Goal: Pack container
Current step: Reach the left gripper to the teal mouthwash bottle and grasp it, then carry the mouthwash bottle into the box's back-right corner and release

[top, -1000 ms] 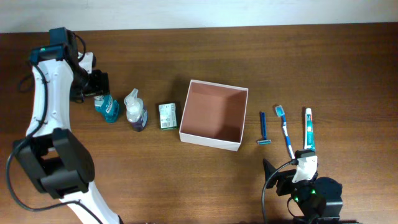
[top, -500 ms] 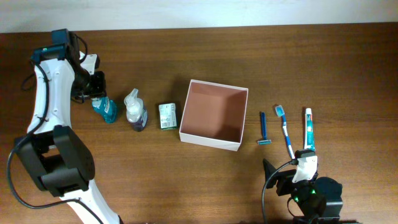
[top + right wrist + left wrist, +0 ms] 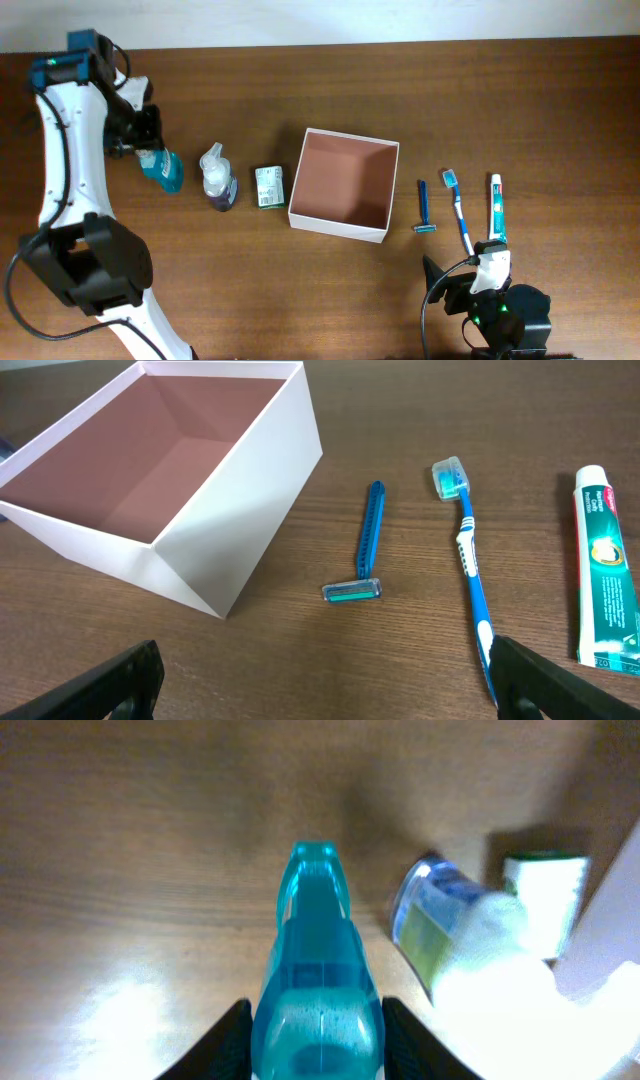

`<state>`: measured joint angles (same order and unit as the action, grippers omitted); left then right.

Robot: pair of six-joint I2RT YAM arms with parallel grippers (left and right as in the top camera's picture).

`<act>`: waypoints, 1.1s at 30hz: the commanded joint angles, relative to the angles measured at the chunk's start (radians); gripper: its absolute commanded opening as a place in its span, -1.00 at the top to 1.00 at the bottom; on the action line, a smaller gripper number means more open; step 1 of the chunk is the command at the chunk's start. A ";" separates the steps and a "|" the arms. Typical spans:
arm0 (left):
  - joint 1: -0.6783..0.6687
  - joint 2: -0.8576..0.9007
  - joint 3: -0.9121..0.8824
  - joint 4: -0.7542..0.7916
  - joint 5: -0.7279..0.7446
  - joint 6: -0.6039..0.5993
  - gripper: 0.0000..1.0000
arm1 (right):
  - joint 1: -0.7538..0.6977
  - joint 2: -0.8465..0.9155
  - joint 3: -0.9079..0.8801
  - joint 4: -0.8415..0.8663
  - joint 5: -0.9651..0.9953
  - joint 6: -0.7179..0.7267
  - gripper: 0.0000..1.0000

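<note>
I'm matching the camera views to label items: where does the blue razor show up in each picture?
Overhead: the blue razor lies on the table just right of the container.
Right wrist: the blue razor is near the centre, head toward the camera, right of the container.
Left wrist: not in it; the teal bottle fills that view.
Shared landmark: the container's white wall, in the overhead and right wrist views.

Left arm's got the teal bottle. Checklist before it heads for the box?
1. Left pincer shut on teal bottle: ok.
2. Bottle lifted off table: cannot tell.
3. Open, empty container: ok.
4. Straight path free: not ok; pump bottle and green-white packet lie between.
5. Right pincer open, away from container: ok.
</note>
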<state>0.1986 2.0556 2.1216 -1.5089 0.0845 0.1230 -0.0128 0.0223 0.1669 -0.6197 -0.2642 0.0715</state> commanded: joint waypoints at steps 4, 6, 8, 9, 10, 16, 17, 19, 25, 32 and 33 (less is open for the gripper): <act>-0.051 -0.098 0.252 -0.132 0.071 -0.014 0.99 | -0.007 -0.008 -0.005 -0.001 -0.010 -0.003 -0.98; -0.098 -0.132 0.330 -0.162 0.085 -0.025 0.99 | -0.007 -0.008 -0.005 -0.001 -0.010 -0.003 -0.98; -0.161 -0.168 0.399 -0.179 0.084 -0.035 0.99 | -0.007 -0.008 -0.005 -0.001 -0.010 -0.003 -0.98; -0.193 -0.186 0.422 -0.179 0.084 -0.051 0.99 | -0.007 -0.008 -0.005 -0.001 -0.010 -0.003 -0.98; -0.227 -0.203 0.438 -0.175 0.084 -0.068 0.99 | -0.007 -0.008 -0.005 -0.001 -0.010 -0.003 -0.98; -0.481 -0.238 0.450 -0.157 0.074 -0.136 0.99 | -0.007 -0.008 -0.005 -0.001 -0.010 -0.003 -0.98; -0.520 -0.230 0.445 -0.150 0.072 -0.143 0.99 | -0.007 -0.008 -0.005 -0.001 -0.010 -0.003 -0.98; -0.604 -0.201 0.423 -0.113 0.062 -0.152 0.99 | -0.007 -0.008 -0.005 -0.001 -0.010 -0.003 -0.97; -0.762 -0.060 0.327 0.019 0.001 -0.168 0.99 | -0.007 -0.008 -0.005 -0.001 -0.010 -0.003 -0.98; -0.830 0.144 0.299 0.169 -0.006 -0.168 0.99 | -0.007 -0.008 -0.005 -0.001 -0.010 -0.003 -0.98; -0.834 0.170 0.299 0.186 -0.006 -0.168 0.99 | -0.007 -0.008 -0.005 -0.001 -0.010 -0.003 -0.98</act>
<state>-0.6216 2.1857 2.4104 -1.3579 0.0929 -0.0292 -0.0128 0.0223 0.1669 -0.6197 -0.2642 0.0711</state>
